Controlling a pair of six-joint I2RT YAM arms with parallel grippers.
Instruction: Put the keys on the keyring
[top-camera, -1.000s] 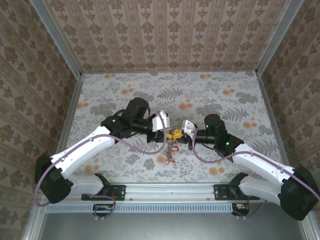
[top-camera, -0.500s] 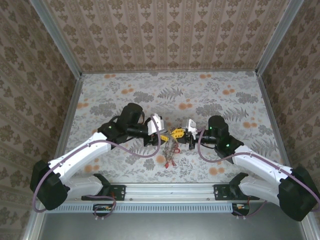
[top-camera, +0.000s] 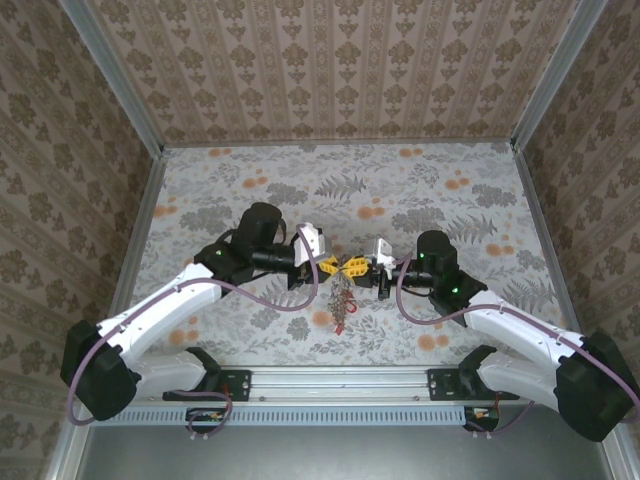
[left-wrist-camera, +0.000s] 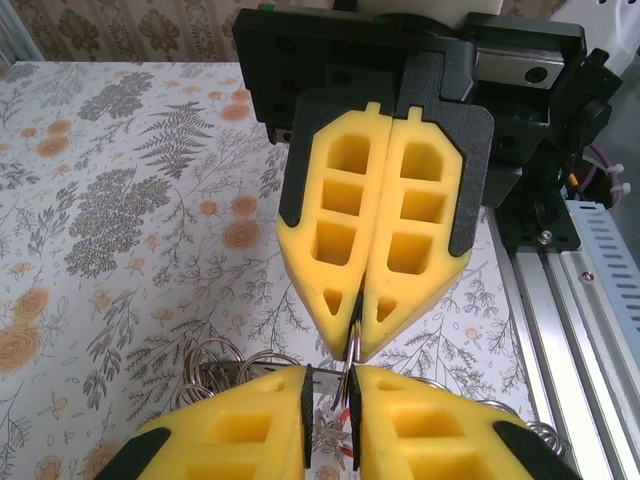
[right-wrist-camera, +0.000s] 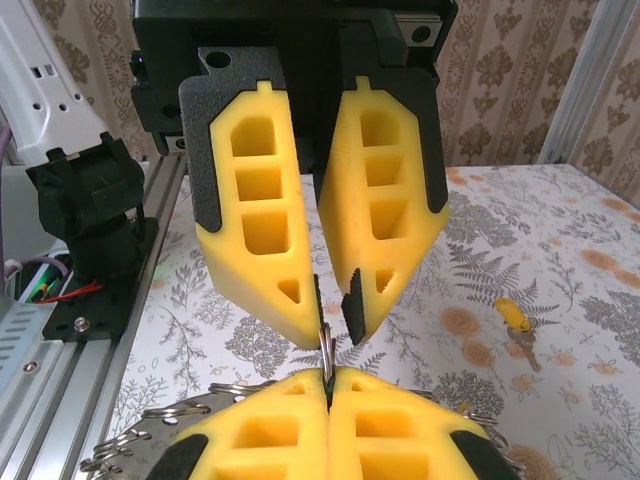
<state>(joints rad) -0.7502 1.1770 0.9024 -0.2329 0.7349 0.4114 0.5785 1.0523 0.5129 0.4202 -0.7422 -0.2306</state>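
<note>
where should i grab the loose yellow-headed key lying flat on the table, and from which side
Take the loose key by its yellow plastic head, coming straight down from above. It lies flat on the table, and the head looks thicker than the thin silver blade, so it likely gives more to pinch.

Top camera looks down on the table (top-camera: 450, 210); each wrist camera closely faces the other's jaws.

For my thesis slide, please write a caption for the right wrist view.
Right gripper shut on the keyring; left gripper opposite, jaws slightly apart around it.
</note>
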